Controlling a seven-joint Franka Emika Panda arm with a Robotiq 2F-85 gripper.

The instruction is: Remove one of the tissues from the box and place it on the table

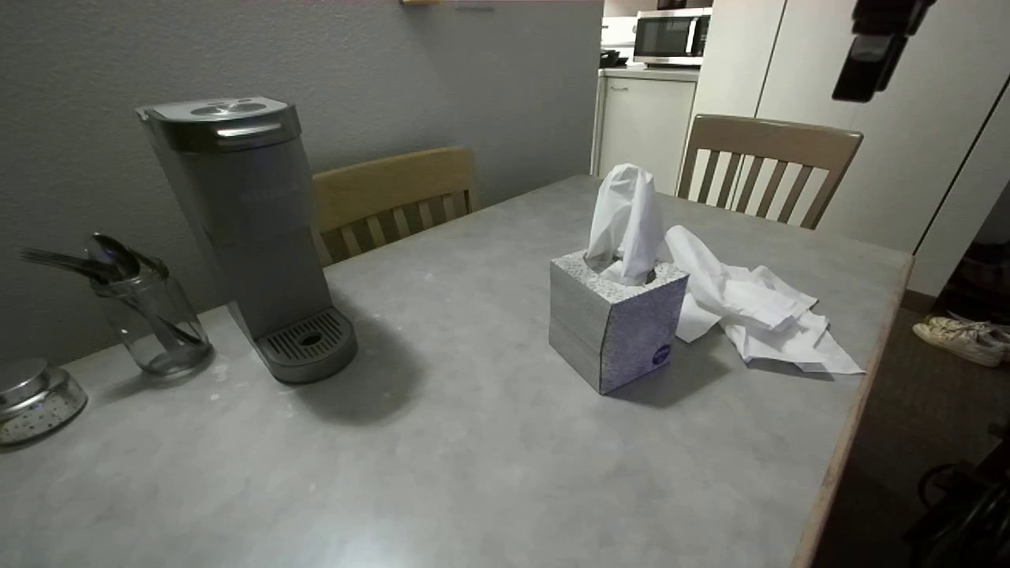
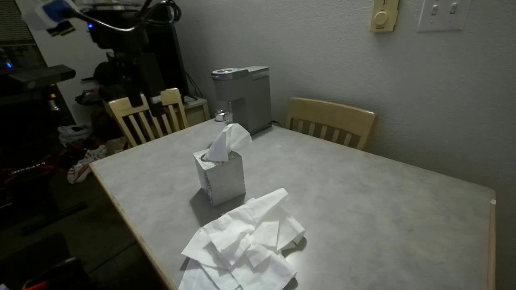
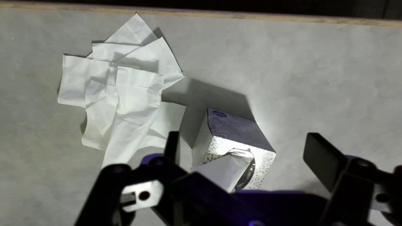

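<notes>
In the wrist view, from the left, several loose tissues [image 3: 135,91] are lying in a rumpled, overlapping heap on the table [image 3: 314,75]; to their right one side of the gripper [image 3: 243,141] is reaching in; next the box [image 3: 234,139] is standing, with the tissue [image 3: 224,169] leaning out of the slot in its top; farther right the gripper's opposite side is reaching in; the jaws are standing released and wide apart, and in this view the tissue is showing between them, nearer the jaw on the left, with gripper parts covering some of it.

In an exterior view, from the left, a small glass container with a metal lid [image 1: 35,404] is sitting on the table; near it a glass jar [image 1: 154,331] is holding cutlery [image 1: 117,254]; a grey coffee maker [image 1: 252,221] is standing just beside the jar, and a pale wooden chair [image 1: 394,187] is showing behind the table; well apart from these the box is resting upright, the tissue rising from its slot; just right of the box the loose tissues are lying, partly hidden behind it; beyond them a brown chair [image 1: 773,134] is standing, and at the upper right the gripper is hanging in the air; in both exterior views the jaws are hovering higher than the tissue, off to one side and apart from it.
</notes>
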